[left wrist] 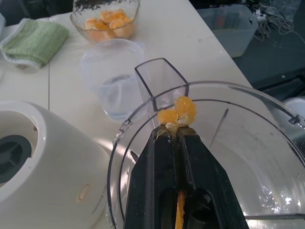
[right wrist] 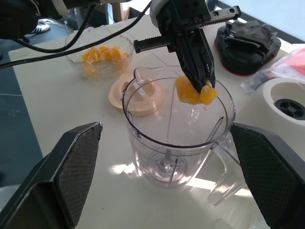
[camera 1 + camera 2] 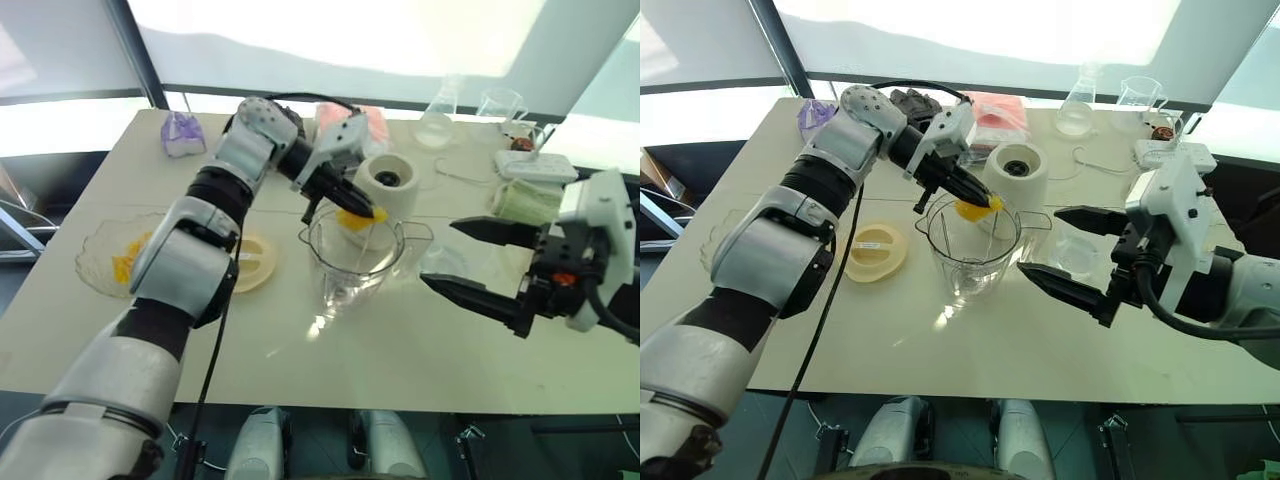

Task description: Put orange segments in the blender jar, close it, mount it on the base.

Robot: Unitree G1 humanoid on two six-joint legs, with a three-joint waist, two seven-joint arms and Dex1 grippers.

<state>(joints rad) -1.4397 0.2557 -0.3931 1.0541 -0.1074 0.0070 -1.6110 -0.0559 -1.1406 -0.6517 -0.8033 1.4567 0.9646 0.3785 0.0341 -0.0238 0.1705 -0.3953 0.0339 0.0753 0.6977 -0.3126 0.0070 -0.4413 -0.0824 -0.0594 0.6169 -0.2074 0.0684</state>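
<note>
The clear blender jar [image 3: 352, 262] stands open near the middle of the table. My left gripper [image 3: 352, 208] hangs over the jar's mouth, shut on an orange segment [image 2: 192, 90] that sits just inside the rim. More orange segments [image 2: 102, 54] lie in a glass bowl [image 3: 92, 262] at the left. Just behind the jar is the cream base [image 3: 391, 184] with its black socket. My right gripper [image 3: 437, 254] is open to the right of the jar, its fingers [image 2: 71, 167] pointing at the jar without touching it.
A flat cream lid [image 3: 255, 262] lies left of the jar. A small clear cup [image 3: 1076, 250] stands to its right. A conical flask [image 3: 437, 120], a beaker [image 3: 500, 105], a green cloth [image 3: 525, 200] and a purple bag [image 3: 182, 135] sit along the far side.
</note>
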